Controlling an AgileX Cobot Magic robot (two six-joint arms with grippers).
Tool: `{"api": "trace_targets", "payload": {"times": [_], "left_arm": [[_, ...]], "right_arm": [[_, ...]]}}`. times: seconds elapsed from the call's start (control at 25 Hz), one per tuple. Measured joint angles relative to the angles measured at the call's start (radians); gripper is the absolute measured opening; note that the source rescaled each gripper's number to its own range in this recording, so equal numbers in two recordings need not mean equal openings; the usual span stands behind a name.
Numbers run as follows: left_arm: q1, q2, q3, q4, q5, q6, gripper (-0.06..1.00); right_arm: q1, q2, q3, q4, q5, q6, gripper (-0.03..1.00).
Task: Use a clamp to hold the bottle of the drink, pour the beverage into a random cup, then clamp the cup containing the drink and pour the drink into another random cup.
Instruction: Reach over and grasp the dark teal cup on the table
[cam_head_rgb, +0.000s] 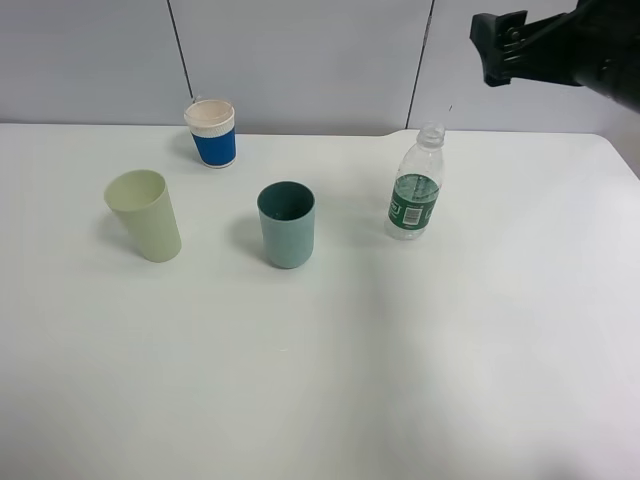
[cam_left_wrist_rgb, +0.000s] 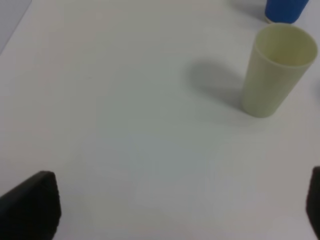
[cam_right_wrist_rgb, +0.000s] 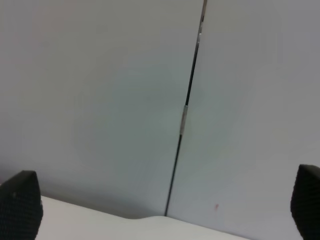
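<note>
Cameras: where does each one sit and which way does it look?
Exterior high: up high, looking down on table and bottle; right pincer pokes in.
Left wrist: on the left arm, looking down at the pale cup; open left pincer shows.
Right wrist: on the right arm, facing the wall; its fingertips show.
Shared: the first two both show the pale cup and blue cup.

White tabletop (cam_head_rgb: 330, 380), grey panelled wall (cam_head_rgb: 300, 60) at twelve o'clock, pale yellow-green plastic tumbler (cam_head_rgb: 145, 215) at nine, blue-and-white paper cup (cam_head_rgb: 211, 132) at eleven.
</note>
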Motion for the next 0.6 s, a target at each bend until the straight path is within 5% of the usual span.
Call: {"api": "trace_targets", "payload": {"times": [0.28,0.6], "left_arm": [[0.0,0.0,0.0,0.0,0.0,0.0,1.0],[0.0,0.0,0.0,0.0,0.0,0.0,1.0]], "right_arm": [[-0.107,-0.212,0.0,-0.097,0.352,0.027,0.99],[-0.111,-0.505,0.0,-0.203,0.652,0.129,0.99]]}}
